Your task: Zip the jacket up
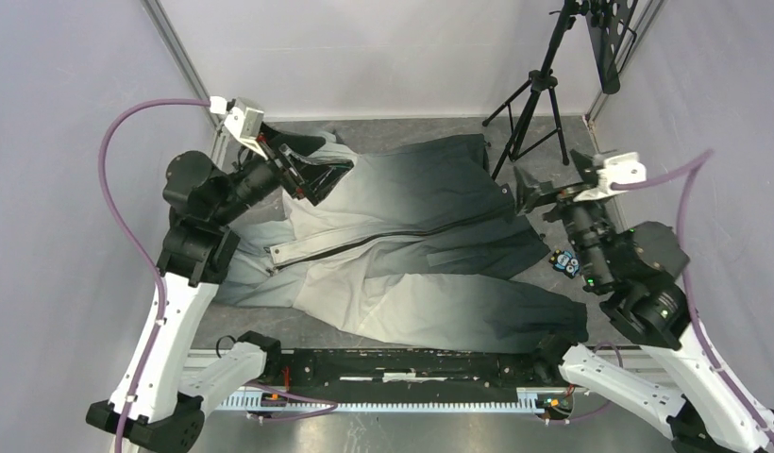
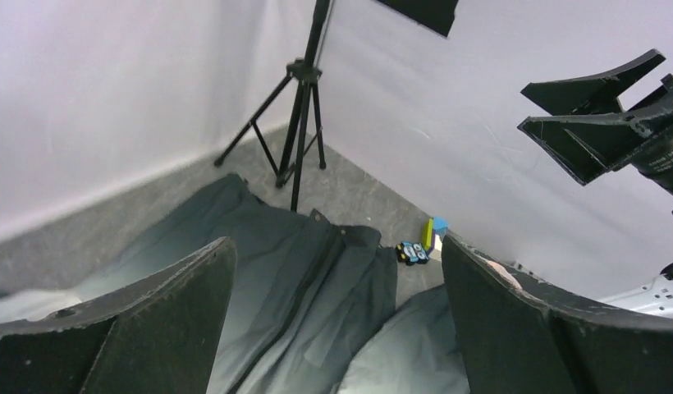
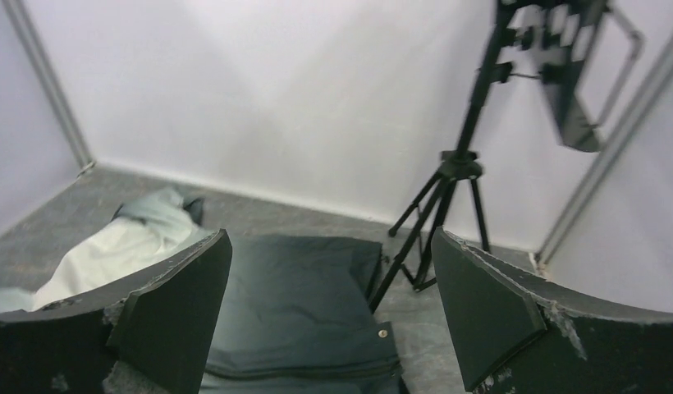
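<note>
Left tool (image 1: 308,176) and right tool (image 1: 527,193): jaws apart on both, nothing held. They hover over opposite ends of the grey-to-charcoal long-sleeved fabric jacket (image 1: 412,255), which is spread across the grey tabletop (image 1: 402,127). Can't make out the slider. Risks: pinching loose cloth instead of the pull tab, unanchored fabric bunching, right tool clipping the black tripod (image 1: 539,94).

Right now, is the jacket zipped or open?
Cannot tell: the jacket lies flat, front edges meeting along the zipper, teeth too small to see.
</note>
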Robot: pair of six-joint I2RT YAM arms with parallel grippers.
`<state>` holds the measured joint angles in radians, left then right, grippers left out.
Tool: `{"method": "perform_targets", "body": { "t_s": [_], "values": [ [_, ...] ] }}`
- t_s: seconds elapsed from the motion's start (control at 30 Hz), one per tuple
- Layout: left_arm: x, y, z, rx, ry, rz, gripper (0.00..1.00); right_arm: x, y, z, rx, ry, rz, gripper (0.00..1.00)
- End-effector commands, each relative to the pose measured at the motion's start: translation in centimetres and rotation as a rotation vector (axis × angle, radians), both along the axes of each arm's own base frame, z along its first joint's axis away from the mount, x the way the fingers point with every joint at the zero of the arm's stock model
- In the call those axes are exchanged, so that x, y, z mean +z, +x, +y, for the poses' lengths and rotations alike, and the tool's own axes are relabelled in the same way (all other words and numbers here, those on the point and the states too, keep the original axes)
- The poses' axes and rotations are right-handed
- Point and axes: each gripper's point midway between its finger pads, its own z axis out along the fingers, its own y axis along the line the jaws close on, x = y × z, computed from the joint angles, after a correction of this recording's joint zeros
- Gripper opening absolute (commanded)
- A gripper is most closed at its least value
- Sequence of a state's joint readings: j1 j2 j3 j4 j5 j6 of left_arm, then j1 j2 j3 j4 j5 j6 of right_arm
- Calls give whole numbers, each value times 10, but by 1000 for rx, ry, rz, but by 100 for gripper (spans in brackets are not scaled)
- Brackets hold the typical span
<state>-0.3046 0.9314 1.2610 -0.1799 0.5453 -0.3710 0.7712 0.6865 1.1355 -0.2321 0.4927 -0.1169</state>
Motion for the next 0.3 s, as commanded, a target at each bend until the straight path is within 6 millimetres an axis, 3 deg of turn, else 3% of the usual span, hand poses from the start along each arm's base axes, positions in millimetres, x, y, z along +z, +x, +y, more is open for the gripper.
{"method": "perform_targets", "body": {
  "t_s": [0.0,0.1,0.27],
  "values": [
    [57,-35,6,-29,19,-274,100,26,-12,-41,-139,56,-67,98],
    [73,-45,22,58,-18,-365,100,21,-19,-45,-125,102,-103,98],
    [73,-48,34,125,-52,-375,100,6,-23,-54,-147,155,-113,98]
  ]
}}
